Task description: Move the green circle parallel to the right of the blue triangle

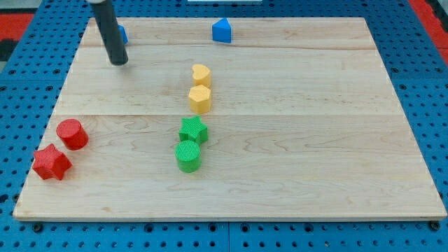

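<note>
The green circle (pixel 188 155) stands on the wooden board (pixel 315 140) below the centre, touching the green star (pixel 193 130) just above it. A blue block (pixel 122 33), partly hidden behind the rod, sits at the view's top left; its shape cannot be made out. A second blue block (pixel 222 30), with a pointed top, sits at the top centre. My tip (pixel 119 61) rests on the board at the top left, just below the hidden blue block and far up and left of the green circle.
A yellow heart (pixel 201 73) and a yellow hexagon (pixel 199 99) stand in a column above the green star. A red circle (pixel 72 134) and a red star (pixel 51 162) sit near the board's left edge. Blue pegboard surrounds the board.
</note>
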